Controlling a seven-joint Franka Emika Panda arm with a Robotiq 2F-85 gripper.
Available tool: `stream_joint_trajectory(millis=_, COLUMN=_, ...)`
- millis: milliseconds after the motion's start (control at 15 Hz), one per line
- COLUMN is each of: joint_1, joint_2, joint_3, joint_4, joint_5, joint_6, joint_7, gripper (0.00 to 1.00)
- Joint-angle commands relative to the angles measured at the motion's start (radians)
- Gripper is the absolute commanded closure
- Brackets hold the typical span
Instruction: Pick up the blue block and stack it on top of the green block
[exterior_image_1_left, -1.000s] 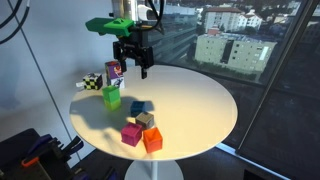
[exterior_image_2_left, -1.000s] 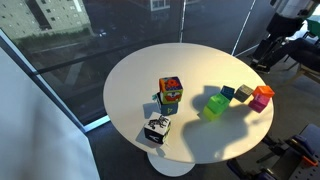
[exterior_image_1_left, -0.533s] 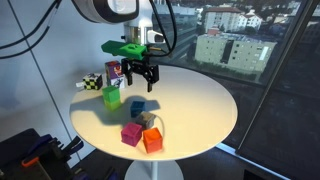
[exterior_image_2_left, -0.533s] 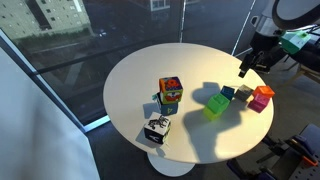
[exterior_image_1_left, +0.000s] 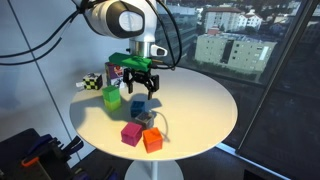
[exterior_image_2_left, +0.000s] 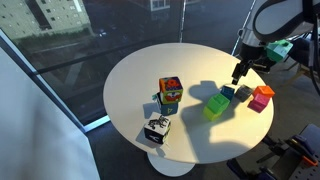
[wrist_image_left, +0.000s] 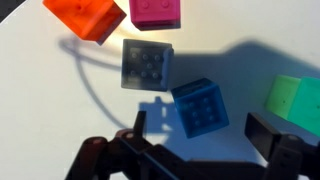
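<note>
The blue block (wrist_image_left: 200, 106) sits on the white round table, just beyond my open jaws in the wrist view. It also shows in both exterior views (exterior_image_1_left: 138, 107) (exterior_image_2_left: 228, 93). The green block (exterior_image_1_left: 111, 97) (exterior_image_2_left: 216, 104) stands close beside it and shows at the right edge of the wrist view (wrist_image_left: 295, 100). My gripper (exterior_image_1_left: 140, 85) (exterior_image_2_left: 238, 72) (wrist_image_left: 200, 135) is open and empty. It hangs a little above the blue block and does not touch it.
An olive-tan cube (wrist_image_left: 147, 65), an orange cube (wrist_image_left: 92, 15) and a magenta cube (wrist_image_left: 155, 12) lie next to the blue block. A multicoloured box (exterior_image_1_left: 114, 73) and a checkered cube (exterior_image_1_left: 92, 83) stand near the table edge (exterior_image_1_left: 225, 130).
The arm has come down from high above the table to just over the cluster of cubes. The gripper has stayed open. No block has moved.
</note>
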Motion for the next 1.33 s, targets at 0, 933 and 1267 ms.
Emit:
stream_joint_trajectory(millis=0, joint_1=-0.015, joint_2=0.043, joint_3=0.022, joint_4=0.026, joint_5=-0.017, joint_6=0.020, joint_7=-0.003, gripper=0.00)
stream_joint_trajectory(millis=933, joint_1=-0.005, joint_2=0.091, joint_3=0.056, joint_4=0.008, joint_5=-0.081, joint_6=0.102, joint_7=0.007, gripper=0.00)
stream_joint_trajectory(millis=1267, joint_1=0.000, joint_2=0.107, joint_3=0.061, joint_4=0.007, joint_5=-0.111, joint_6=0.114, joint_7=0.015, gripper=0.00)
